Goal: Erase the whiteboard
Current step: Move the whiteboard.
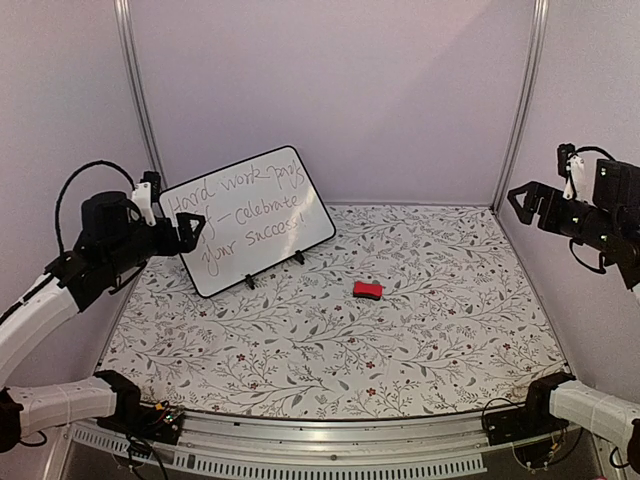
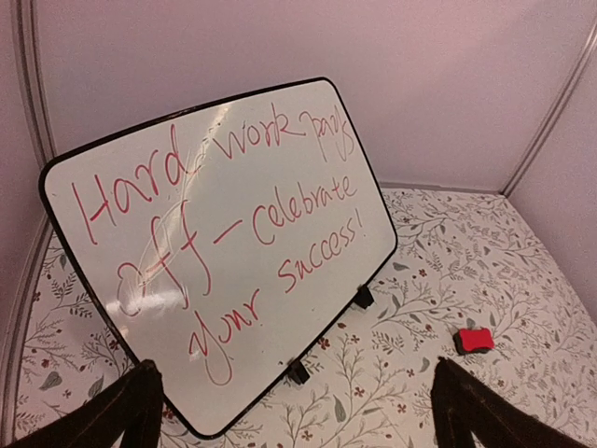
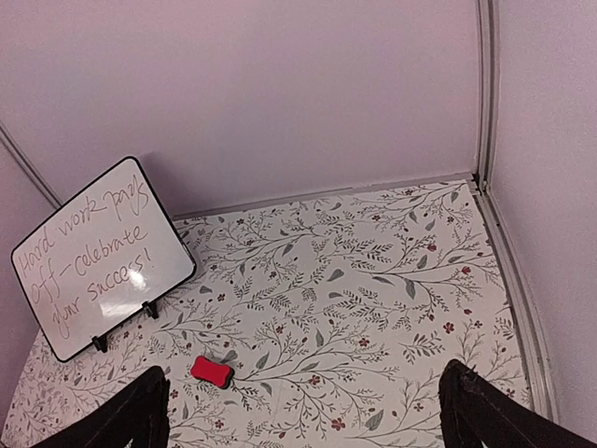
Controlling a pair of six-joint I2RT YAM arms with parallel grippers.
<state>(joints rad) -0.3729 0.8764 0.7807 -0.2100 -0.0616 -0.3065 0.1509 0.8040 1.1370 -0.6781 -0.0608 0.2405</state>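
The whiteboard (image 1: 250, 220) stands tilted on two small black feet at the back left of the table, with red handwriting across it. It also shows in the left wrist view (image 2: 224, 243) and the right wrist view (image 3: 98, 257). A small red eraser block (image 1: 367, 290) lies on the table right of the board, also seen in the wrist views (image 2: 473, 340) (image 3: 213, 371). My left gripper (image 1: 192, 232) is open and empty, held in the air just in front of the board's left edge (image 2: 297, 366). My right gripper (image 1: 522, 203) is open and empty, raised at the far right (image 3: 306, 371).
The table (image 1: 400, 340) has a floral-patterned cover. Plain pale walls close the back and both sides, with metal posts in the back corners (image 1: 135, 90) (image 1: 525, 90). A metal rail runs along the near edge (image 1: 320, 440).
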